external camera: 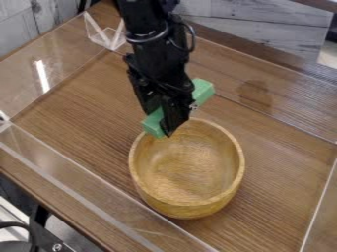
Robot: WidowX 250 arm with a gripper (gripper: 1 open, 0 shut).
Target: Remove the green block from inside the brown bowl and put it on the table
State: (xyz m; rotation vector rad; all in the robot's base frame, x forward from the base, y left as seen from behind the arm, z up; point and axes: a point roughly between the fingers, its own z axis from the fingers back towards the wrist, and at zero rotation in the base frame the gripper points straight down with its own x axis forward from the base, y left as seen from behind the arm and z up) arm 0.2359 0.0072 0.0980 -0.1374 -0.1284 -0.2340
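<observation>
My gripper [170, 114] hangs from the dark arm at the upper middle, shut on the green block [199, 92]. The block lies tilted between the fingers, one end sticking out upper right, the other end showing lower left. It hovers just above the far rim of the brown bowl [148, 179], which stands on the table [73, 113] right of centre. I see the bowl's pale inside with nothing in it.
Low clear acrylic walls [66, 187] run along the table's edges, one close in front of the bowl. Bare wood lies to the left and behind the bowl. A grey surface [283, 25] sits beyond the back wall.
</observation>
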